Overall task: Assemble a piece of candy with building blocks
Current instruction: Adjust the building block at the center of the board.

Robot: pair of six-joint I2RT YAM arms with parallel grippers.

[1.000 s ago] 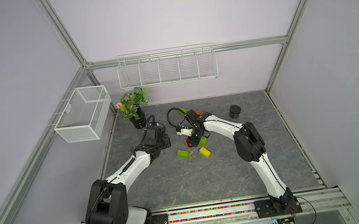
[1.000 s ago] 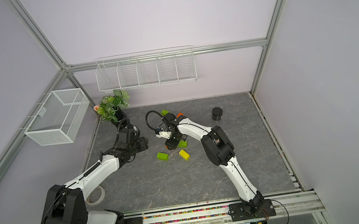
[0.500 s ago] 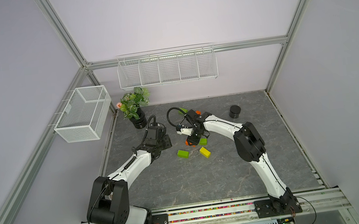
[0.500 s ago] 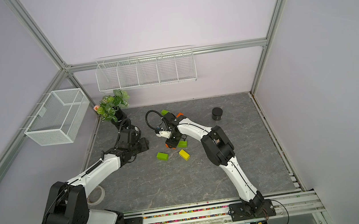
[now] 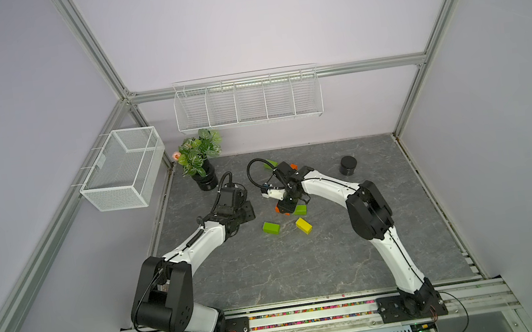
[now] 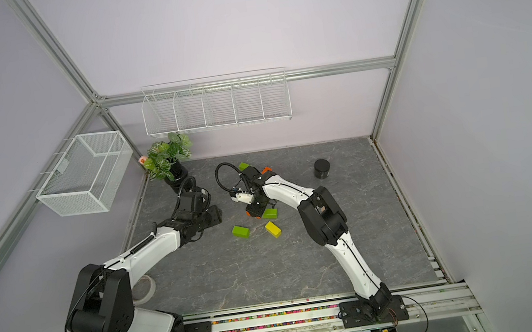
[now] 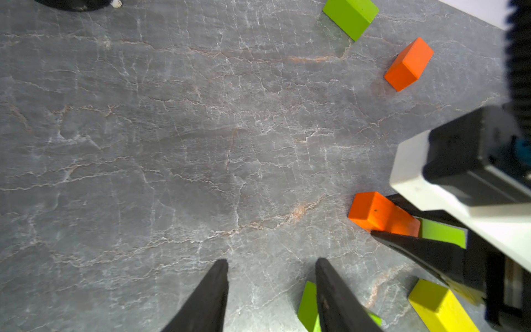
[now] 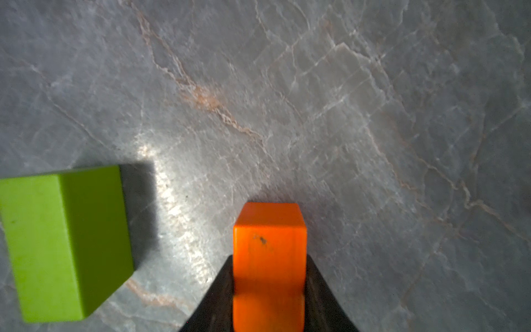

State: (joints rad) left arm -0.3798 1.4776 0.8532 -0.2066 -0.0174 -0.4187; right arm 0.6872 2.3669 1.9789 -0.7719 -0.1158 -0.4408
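Hardly anything has shifted on the bench [image 5: 305, 272] since a second ago. In both top views the two arms sit almost where they were and the loose blocks lie in the same spots. The right pincer [image 5: 286, 206] is down at the same orange block as before, but the earlier views are too small to show how its jaws stood then.

In the right wrist view the orange block [image 8: 268, 238] sits between the two dark fingers [image 8: 319, 287]. Both fingers press on its long sides, and its free end pokes out past the tips. The jaws are drawn in to the block's width and grip it. In the left wrist view its free end looks to rest on the bench.

The nearest green block [image 8: 63, 244] lies just beside the held one, apart from it. The second green block [image 5: 271, 228] and the yellow block [image 5: 303, 225] lie nearer the robot's base, close together but not touching. The far green block [image 7: 350, 15] and the other orange block [image 7: 409, 64] lie apart towards the back wall.

The left pincer [image 7: 271, 261] hangs over bare bench with its jaws parted and nothing between them. One of its fingers partly hides the second green block.
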